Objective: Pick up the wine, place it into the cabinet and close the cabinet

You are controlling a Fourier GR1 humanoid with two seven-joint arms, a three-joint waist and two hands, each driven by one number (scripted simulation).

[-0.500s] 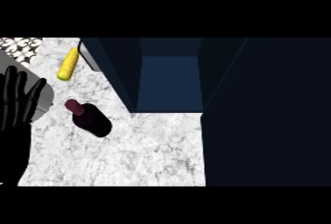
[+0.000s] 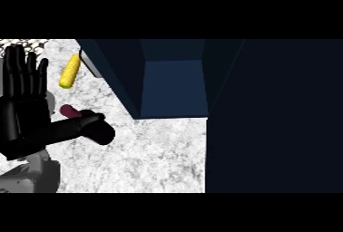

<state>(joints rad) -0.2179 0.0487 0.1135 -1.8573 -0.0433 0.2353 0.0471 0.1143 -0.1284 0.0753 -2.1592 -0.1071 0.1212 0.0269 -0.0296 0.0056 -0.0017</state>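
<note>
A dark maroon wine bottle [image 2: 102,134] lies on the white marbled counter [image 2: 147,154], neck toward the upper left. My left hand [image 2: 26,118] stands at the left edge, palm facing the view, fingers straight up and open. Its thumb [image 2: 79,124] stretches right across the bottle's shoulder and hides part of it. The dark blue cabinet [image 2: 174,86] stands open behind the counter, its inside showing as a lighter blue recess. My right hand is out of view.
A yellow corn cob [image 2: 70,72] lies on the counter at the upper left, close to the cabinet's left corner. A broad dark panel [image 2: 275,118] fills the right side of the view.
My left hand has moved right from the edge toward the bottle, and its thumb now lies across the bottle. The bottle and the corn cob stay where they were.
</note>
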